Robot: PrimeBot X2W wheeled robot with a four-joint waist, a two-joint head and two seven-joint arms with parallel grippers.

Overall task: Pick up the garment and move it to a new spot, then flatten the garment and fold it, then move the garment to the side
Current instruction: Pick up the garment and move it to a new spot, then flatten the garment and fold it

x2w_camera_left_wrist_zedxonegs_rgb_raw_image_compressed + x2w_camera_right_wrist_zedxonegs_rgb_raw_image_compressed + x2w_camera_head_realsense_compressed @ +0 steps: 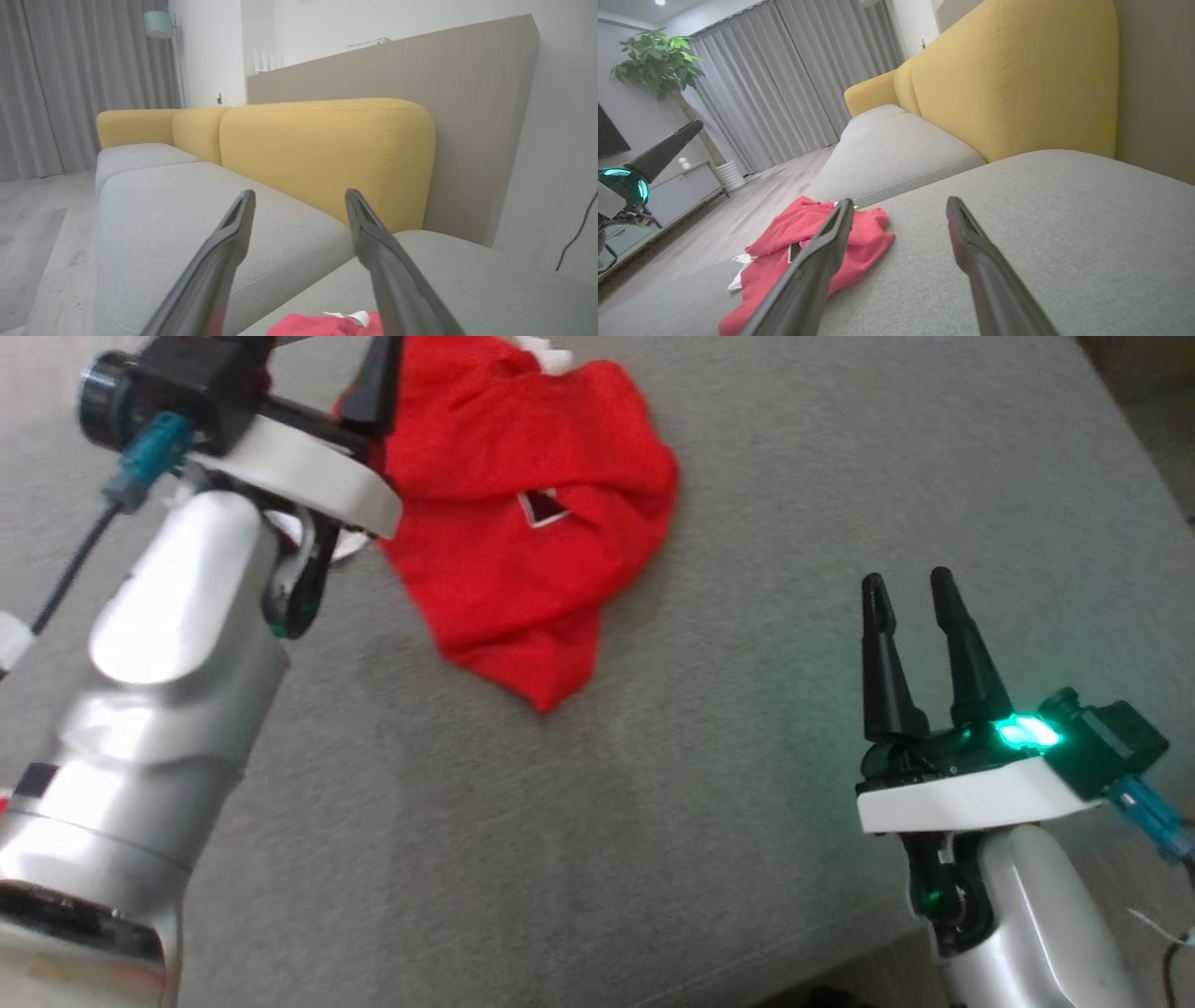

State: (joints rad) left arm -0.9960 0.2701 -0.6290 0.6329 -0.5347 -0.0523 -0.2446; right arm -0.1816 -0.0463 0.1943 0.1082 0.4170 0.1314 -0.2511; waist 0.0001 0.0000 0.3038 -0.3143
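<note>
Garment (pixel 523 523), red and crumpled, lies on the grey seat (pixel 709 821). The left gripper (pixel 299 198) hangs over the garment's left edge, fingers spread and empty, forearm slanting in from the garment's lower left. A white tag (pixel 351 317) pokes from the garment. Well right of the garment, the right gripper (pixel 907 581) is parted and empty, aimed at the yellow backrest (pixel 327 154).

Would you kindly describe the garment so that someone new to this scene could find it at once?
Find the sofa with yellow backs and grey seats. On the near seat, toward the robot's left, lies the garment in a crumpled heap. It is bright red with a small white label, unlike the plain grey fabric around it.
</note>
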